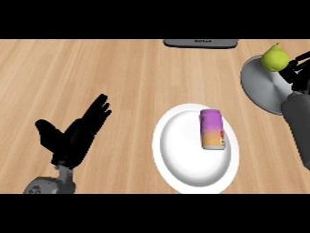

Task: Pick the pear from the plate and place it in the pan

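Head view: pear (pixel 274 58) at pan (pixel 259 86) far rim, right robot hand (pixel 305 73) beside.

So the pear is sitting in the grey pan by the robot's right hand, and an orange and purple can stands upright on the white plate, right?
Not quite. In the head view the can lies on its side on the white plate, not upright. And the pear is above the grey pan's far rim, not resting in it, close by the right hand.

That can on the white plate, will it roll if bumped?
Likely yes: the can lies on its side on the white plate, so a sideways nudge would probably roll it. The plate's raised rim may stop it. Its smooth surface looks slippery; it seems rigid.
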Tool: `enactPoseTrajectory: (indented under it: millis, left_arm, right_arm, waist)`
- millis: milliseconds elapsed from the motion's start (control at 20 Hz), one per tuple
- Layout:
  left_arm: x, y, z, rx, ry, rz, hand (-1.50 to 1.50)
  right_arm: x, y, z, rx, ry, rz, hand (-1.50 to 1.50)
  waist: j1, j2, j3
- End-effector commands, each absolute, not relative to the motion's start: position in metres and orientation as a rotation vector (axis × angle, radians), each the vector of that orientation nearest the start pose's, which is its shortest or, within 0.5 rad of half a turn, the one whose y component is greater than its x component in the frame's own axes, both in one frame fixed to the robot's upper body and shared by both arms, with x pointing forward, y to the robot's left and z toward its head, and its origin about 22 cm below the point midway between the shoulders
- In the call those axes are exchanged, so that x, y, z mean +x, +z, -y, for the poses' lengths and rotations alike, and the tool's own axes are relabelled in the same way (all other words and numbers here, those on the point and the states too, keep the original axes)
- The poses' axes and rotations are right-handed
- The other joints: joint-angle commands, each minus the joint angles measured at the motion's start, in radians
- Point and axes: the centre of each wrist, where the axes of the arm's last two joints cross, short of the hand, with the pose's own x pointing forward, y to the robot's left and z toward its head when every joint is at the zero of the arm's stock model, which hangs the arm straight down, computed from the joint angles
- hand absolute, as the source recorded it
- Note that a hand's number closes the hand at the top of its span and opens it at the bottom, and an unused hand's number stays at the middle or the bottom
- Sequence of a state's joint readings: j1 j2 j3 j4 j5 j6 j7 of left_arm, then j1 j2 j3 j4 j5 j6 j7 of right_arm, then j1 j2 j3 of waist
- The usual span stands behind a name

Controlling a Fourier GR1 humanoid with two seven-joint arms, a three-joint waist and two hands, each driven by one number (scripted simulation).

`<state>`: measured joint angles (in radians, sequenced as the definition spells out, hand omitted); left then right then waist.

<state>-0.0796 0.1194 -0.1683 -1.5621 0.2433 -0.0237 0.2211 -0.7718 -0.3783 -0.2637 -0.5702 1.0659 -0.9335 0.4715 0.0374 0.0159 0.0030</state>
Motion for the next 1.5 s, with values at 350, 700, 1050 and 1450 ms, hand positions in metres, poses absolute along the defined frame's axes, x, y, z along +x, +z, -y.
enactPoseTrajectory:
  millis: [350, 700, 1050, 1450]
  left_arm:
    - [0.262, 0.032, -0.200, -0.278, -0.143, 1.391, 0.00]
    - [0.261, 0.017, -0.201, -0.289, -0.114, 1.373, 0.00]
    - [0.270, 0.026, -0.216, -0.262, -0.107, 1.379, 0.00]
    - [0.244, 0.005, -0.211, -0.245, -0.103, 1.360, 0.00]
  right_arm:
    - [0.387, 0.027, 0.388, -1.492, 0.004, 0.871, -1.50]
    - [0.394, 0.035, 0.382, -1.384, -0.128, 1.089, -1.50]
    - [0.388, 0.055, 0.405, -1.230, -0.448, 1.344, -1.50]
    - [0.330, 0.013, 0.459, -0.939, -0.430, 1.400, -1.50]
  waist:
    - [0.032, 0.012, 0.003]
    - [0.021, 0.011, 0.004]
    - [-0.009, 0.003, 0.004]
    - [-0.021, -0.008, 0.000]
